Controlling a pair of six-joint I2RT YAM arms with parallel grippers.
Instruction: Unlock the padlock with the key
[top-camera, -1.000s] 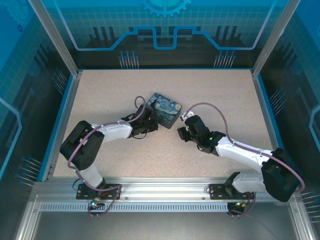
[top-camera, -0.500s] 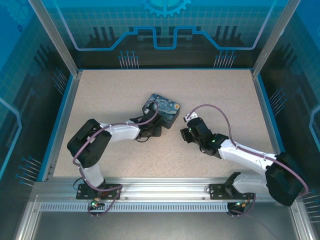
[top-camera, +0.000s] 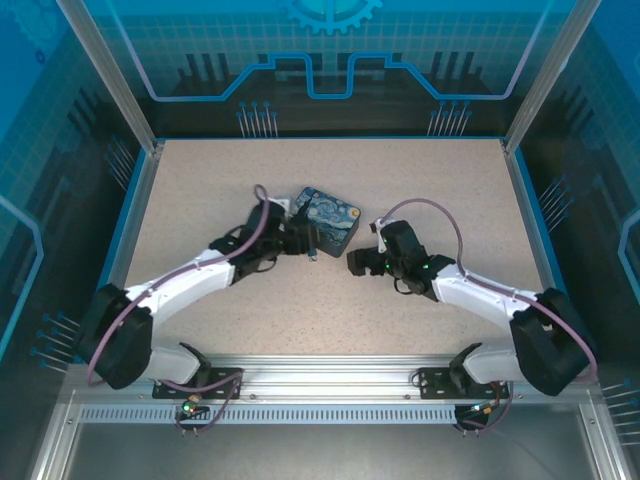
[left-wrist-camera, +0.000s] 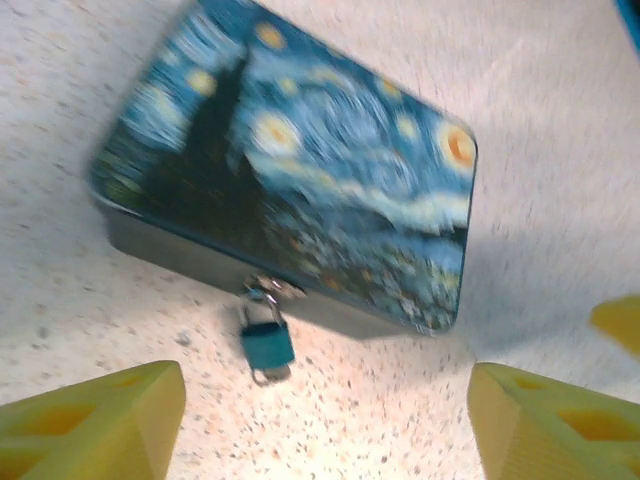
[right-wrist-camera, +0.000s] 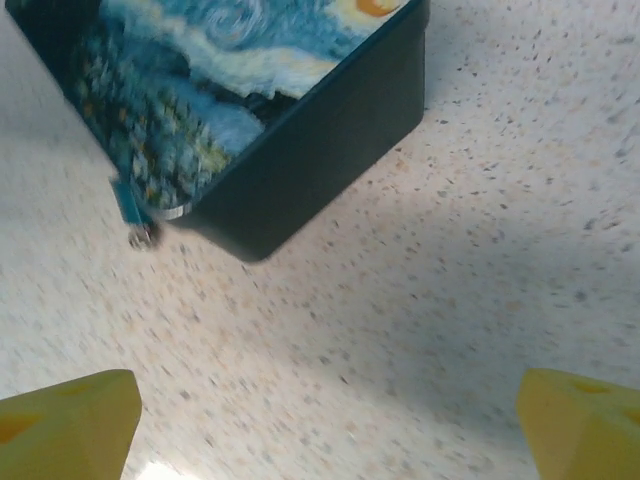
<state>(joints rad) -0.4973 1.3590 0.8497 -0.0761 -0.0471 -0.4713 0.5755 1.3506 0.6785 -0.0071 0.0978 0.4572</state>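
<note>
**Both claws gaping, padlock lying loose in front of the left one**

The left claw (left-wrist-camera: 325, 430) is spread wide with nothing between its yellow fingers (left-wrist-camera: 95, 420). The small bluish-silver metal padlock (left-wrist-camera: 267, 345) lies just ahead of that gap, nearer the finger on the left of the wrist view and clear of both. It hangs by its shackle from the clasp on the front wall of the dark-blue rectangular box with the starry-night print (left-wrist-camera: 300, 170), its body flat on the speckled beige bench (top-camera: 400, 170). A silvery bit pokes out below the lock, and I can't tell whether that's the key. From above, the right claw (top-camera: 358, 262) sits near the box's other corner, apart from it. Its wrist view shows it opened wide too and gripping nothing, with the padlock edge-on at the box's left corner, well ahead of the fingers.
</note>
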